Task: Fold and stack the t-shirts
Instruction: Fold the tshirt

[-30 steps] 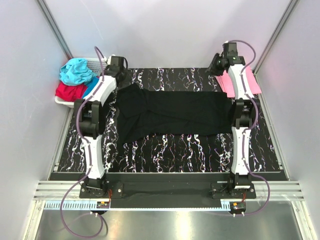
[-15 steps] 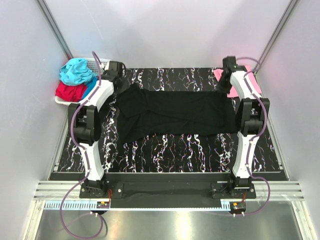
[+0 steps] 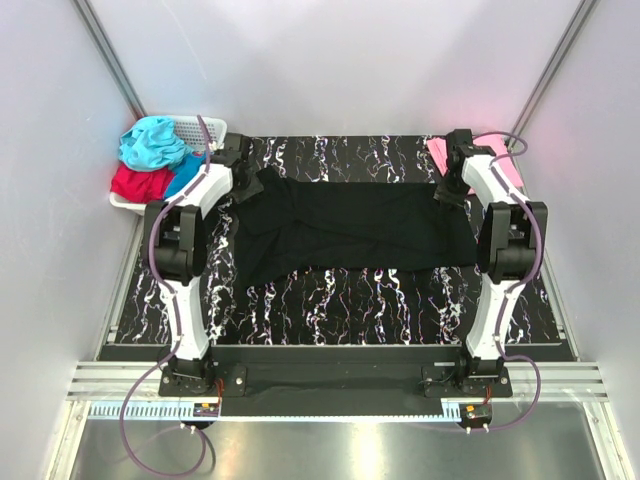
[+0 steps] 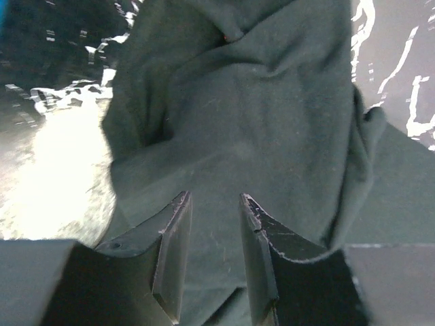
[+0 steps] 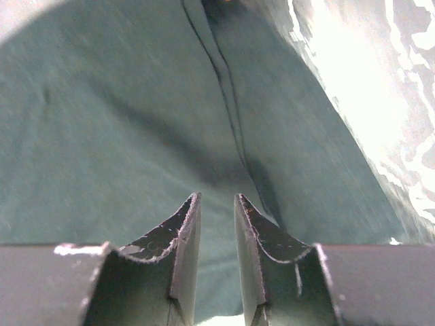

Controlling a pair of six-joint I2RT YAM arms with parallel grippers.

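Since one second ago both arms have come down and inward. Your right gripper [image 3: 450, 188] has left the place above the pink t-shirt [image 3: 437, 152] and now stands at the far right corner of the black t-shirt [image 3: 350, 225]. Your left gripper [image 3: 243, 182] has moved from beside the basket [image 3: 205, 128] to the far left corner. The shirt itself lies as before, spread across the marbled table [image 3: 380, 300], not lifted.

Both pairs of fingers are released and stand partly apart. In each wrist view the black cloth fills the gap and lies directly under the fingertips, and nothing looks pinched yet. Ahead of the right fingers a seam [image 5: 228, 102] runs away. Ahead of the left fingers the cloth is bunched in wrinkles.

You should expect a light, soft, limp cloth. It will probably sag between the two grips and drag on the table, and a thin fold can slip out. Take it at these two far corners, on a seam or hem where it is thicker.
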